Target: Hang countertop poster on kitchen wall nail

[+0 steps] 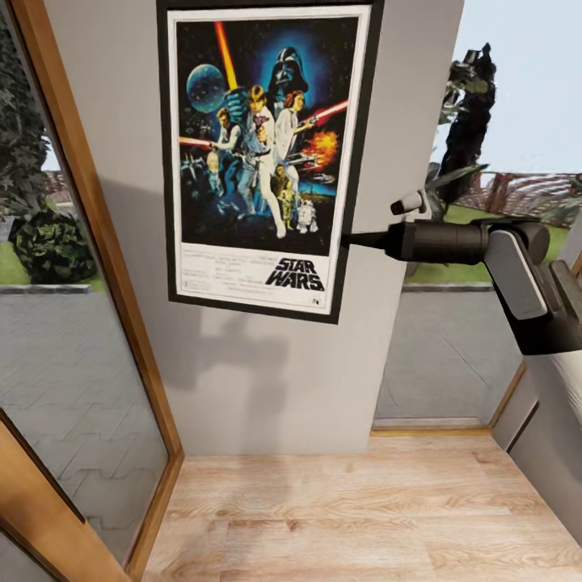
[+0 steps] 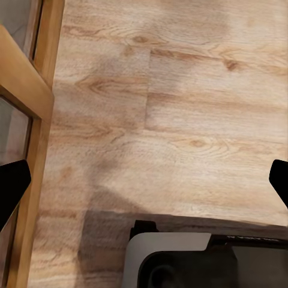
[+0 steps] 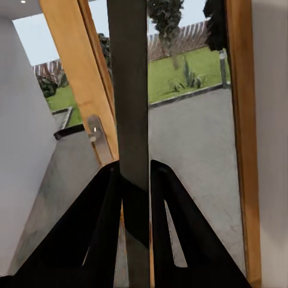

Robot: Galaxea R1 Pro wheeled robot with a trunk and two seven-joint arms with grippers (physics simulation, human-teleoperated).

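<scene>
The poster (image 1: pixel 263 153) top edge is cut off by the frame — any nail behind it is hidden. Right tool (image 3: pixel 135 198) fingertips are visible — poster seen edge-on only.

Floor (image 1: pixel 339 517): light wood planks with visible grain and knots, running across the head view below the wall.
Far edge: meets the grey wall (image 1: pixel 267 388) and a wooden sill under the right glass pane.
Left edge: bordered by a wooden door frame (image 1: pixel 153 485) with glass.
On the floor: the robot's base (image 2: pixel 198 261), a grey and dark part seen from the left wrist, with its shadow around it.
</scene>
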